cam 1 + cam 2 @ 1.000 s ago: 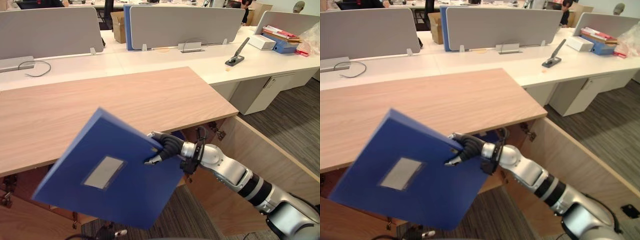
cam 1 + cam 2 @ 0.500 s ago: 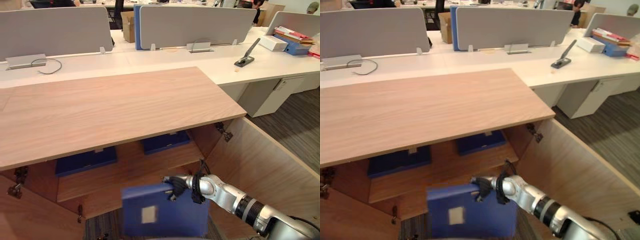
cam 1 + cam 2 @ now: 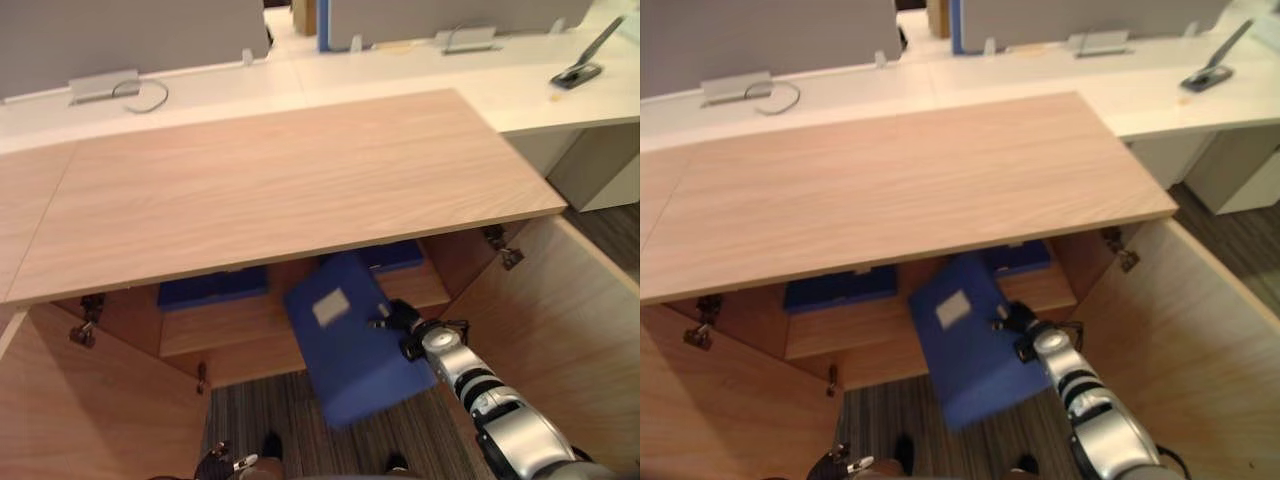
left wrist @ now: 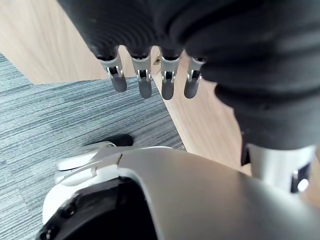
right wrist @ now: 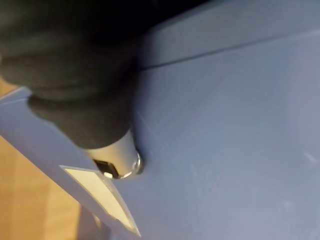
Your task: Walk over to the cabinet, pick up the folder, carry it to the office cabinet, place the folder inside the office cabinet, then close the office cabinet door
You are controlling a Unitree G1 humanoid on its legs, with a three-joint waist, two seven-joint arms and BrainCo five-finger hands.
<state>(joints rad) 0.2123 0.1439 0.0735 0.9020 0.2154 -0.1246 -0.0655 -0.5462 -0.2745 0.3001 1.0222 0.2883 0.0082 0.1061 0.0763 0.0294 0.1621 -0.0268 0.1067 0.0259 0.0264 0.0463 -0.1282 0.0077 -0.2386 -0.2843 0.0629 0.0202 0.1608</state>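
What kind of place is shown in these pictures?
Probably an open-plan office: long white desks with grey partition screens stand behind the wooden cabinet, blue folders lie on its shelf, and the floor is grey carpet.

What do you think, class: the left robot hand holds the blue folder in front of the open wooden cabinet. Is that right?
No: the right robot hand holds the blue folder in front of the open wooden cabinet, as the left eye view shows.

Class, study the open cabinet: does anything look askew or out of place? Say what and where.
The blue folder, pinched in the right hand, hangs tilted in front of the shelf, one corner dipping toward the floor, while two other folders lie flat on the shelf. Nothing looks damaged.
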